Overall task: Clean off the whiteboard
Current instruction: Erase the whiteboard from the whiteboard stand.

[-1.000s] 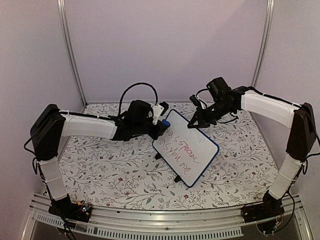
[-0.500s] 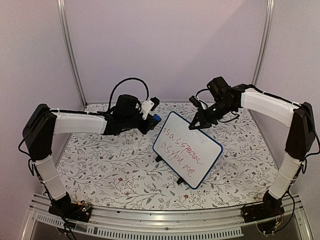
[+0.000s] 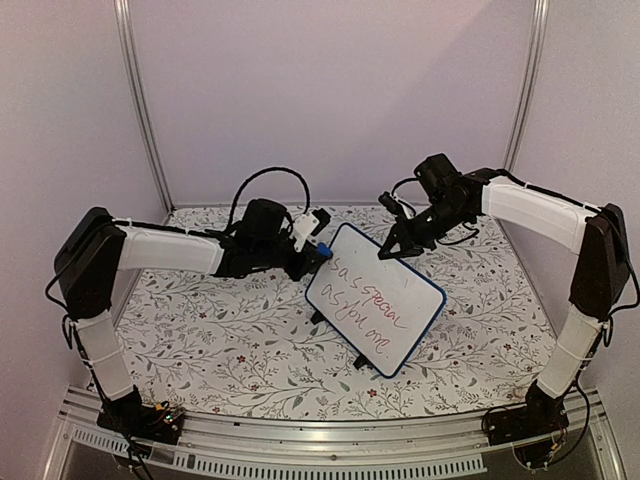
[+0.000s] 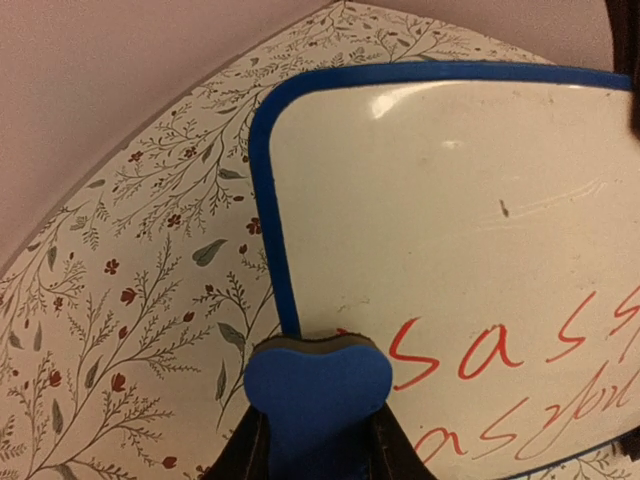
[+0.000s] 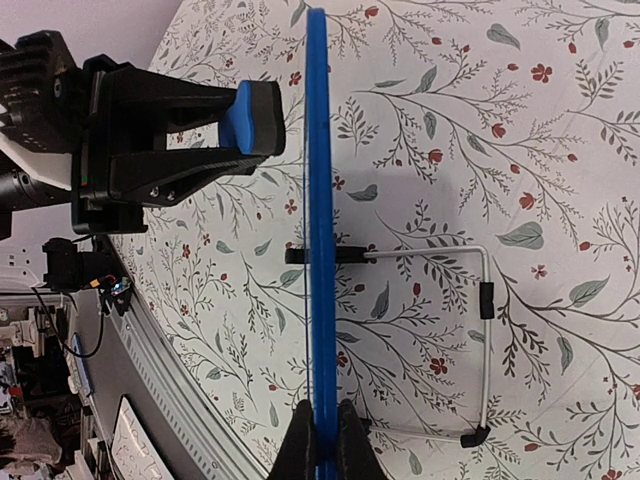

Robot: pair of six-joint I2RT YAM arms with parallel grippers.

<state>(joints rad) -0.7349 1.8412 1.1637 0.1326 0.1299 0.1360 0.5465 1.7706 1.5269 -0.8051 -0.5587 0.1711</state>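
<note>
The red handwriting (image 3: 368, 300) on the whiteboard (image 3: 375, 298) is proving readable from above. In the left wrist view it is running off the lower right of the picture, so only a few looping letters are showing. From the right wrist the board is showing edge-on as a thin blue strip (image 5: 320, 250), and its face is hiding completely. What is showing there instead is the wire stand (image 5: 482, 300) propping it from behind. The left gripper's (image 3: 318, 250) fingers are mostly hiding under the blue eraser (image 4: 316, 385) in their own camera view, with only dark slivers peeking out at the bottom edge.

The whiteboard is standing near the middle of the table (image 3: 200, 340), leaning back and turned cornerwise. Its two black feet (image 3: 357, 360) are resting on the flowered cover.

The right gripper (image 3: 390, 250) is reaching in from the far right corner of the table and clamping tight on the board's far upper frame edge. Its fingertips (image 5: 300, 445) are pinching the blue rim from both sides.

The left gripper is clenching the eraser and hanging just beside the board's upper left edge, on the written side. In the left wrist view the eraser is overlapping the frame beside the first red letters. From the right wrist a thin gap is showing between the eraser and the frame, so I cannot tell whether they are touching.
</note>
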